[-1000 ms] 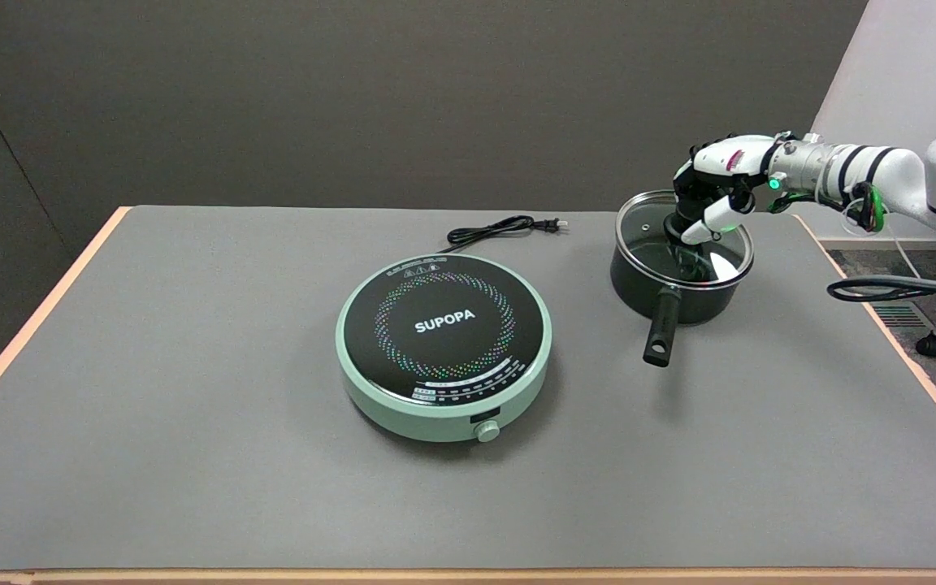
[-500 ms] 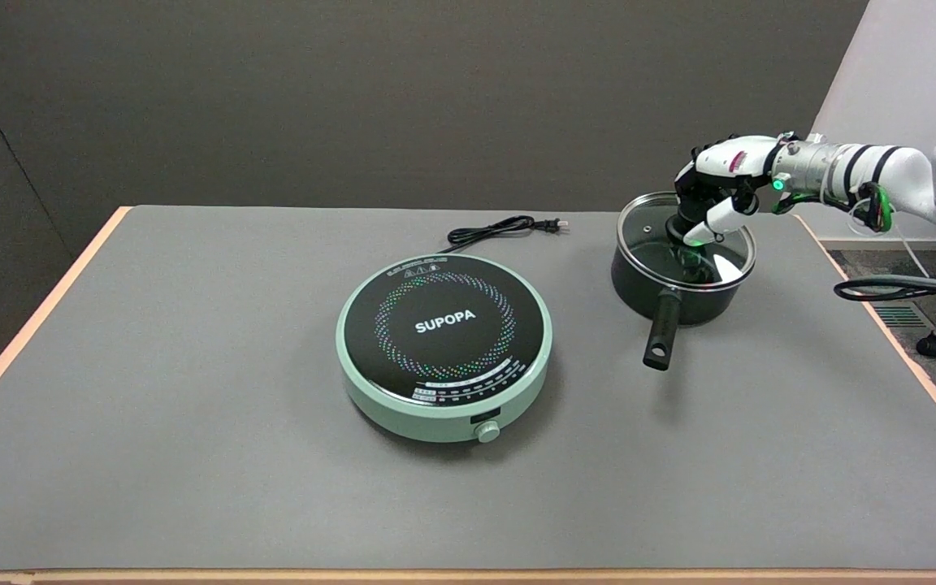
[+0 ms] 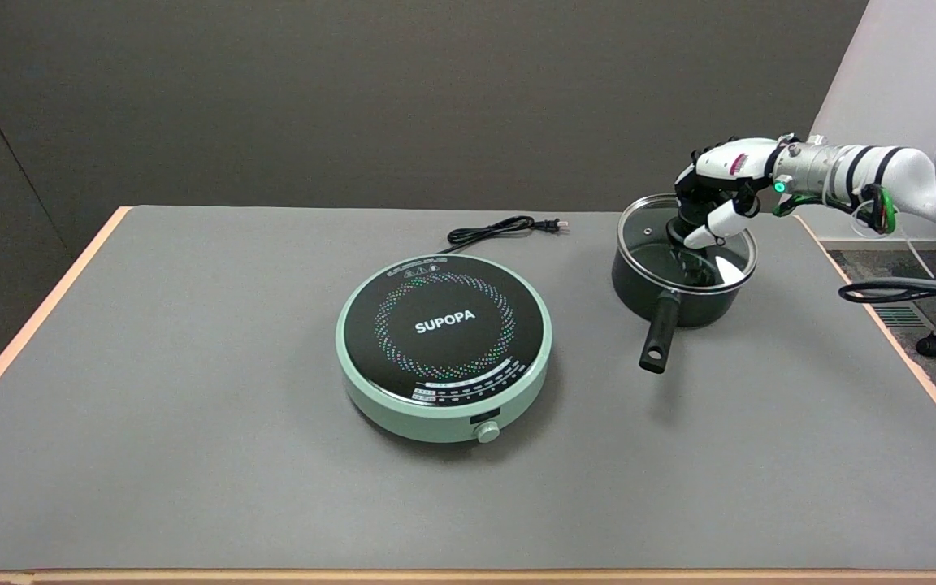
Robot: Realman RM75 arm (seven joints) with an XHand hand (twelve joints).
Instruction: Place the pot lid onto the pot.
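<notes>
Glass pot lid (image 3: pixel 653 236) sits tilted over the black pot (image 3: pixel 679 288) at the table's (image 3: pixel 192 487) far right, its far edge raised; the right hand (image 3: pixel 716 195) grasps the lid's knob from above. Best to level the lid and centre it on the rim before letting go. Pot's contents can't be made out through the glass.

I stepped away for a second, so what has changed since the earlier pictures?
Little: the pot turned slightly, its handle end swinging a bit left and nearer. The right hand keeps its fingers around the knob of the pot lid, which sits on the pot. The cooker and cord stayed put.
</notes>
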